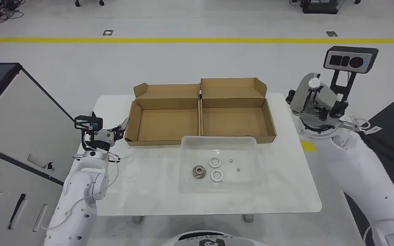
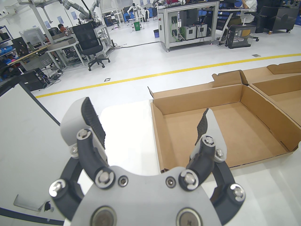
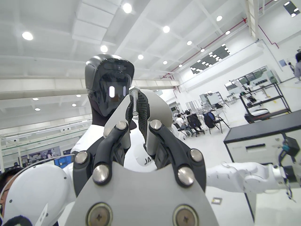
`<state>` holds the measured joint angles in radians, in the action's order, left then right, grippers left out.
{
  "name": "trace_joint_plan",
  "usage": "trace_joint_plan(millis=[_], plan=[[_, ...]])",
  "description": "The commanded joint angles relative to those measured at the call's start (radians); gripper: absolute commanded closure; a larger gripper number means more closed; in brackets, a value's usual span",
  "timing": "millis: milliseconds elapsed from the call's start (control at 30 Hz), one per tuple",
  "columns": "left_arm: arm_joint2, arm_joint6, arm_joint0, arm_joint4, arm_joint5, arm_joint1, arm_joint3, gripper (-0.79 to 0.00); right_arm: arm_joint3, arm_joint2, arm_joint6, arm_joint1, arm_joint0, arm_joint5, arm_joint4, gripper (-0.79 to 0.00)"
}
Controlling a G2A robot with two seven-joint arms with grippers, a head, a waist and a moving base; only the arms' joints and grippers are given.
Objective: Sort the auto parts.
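Note:
A clear plastic tray [image 1: 246, 142] in the middle of the table holds a metal hub [image 1: 198, 171], two white rings [image 1: 216, 162] [image 1: 217, 176] and two tiny parts [image 1: 239, 166]. Behind it stand two open cardboard boxes, a left one [image 1: 165, 123] and a right one [image 1: 237, 120], both empty. My left gripper [image 2: 150, 121] is open and empty, low over the table beside the left box's [image 2: 211, 128] outer wall. My right gripper [image 3: 136, 104] is raised off the table's right side [image 1: 309, 86], pointing upward and shut on a threaded metal bolt [image 3: 134, 103].
The white table [image 1: 277, 184] has bare surface in front of and to the right of the tray. A white cabinet [image 1: 24, 117] stands close to the left arm. The box flaps [image 1: 231, 87] stick up at the back.

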<state>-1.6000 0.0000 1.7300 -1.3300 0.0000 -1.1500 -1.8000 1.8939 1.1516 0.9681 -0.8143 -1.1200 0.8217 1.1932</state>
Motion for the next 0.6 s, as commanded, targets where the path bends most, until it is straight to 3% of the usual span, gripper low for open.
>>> trace_joint_plan(millis=[0, 567], plan=[[0.000, 0.000, 0.000, 0.000, 0.000, 0.000, 0.000, -0.785, 0.004, 0.017, 0.002, -0.002, -0.003, -0.006, -0.072, 0.000], [0.000, 0.000, 0.000, 0.000, 0.000, 0.000, 0.000, -0.785, 0.062, 0.093, 0.023, -0.020, -0.027, 0.007, -0.324, 0.000]])
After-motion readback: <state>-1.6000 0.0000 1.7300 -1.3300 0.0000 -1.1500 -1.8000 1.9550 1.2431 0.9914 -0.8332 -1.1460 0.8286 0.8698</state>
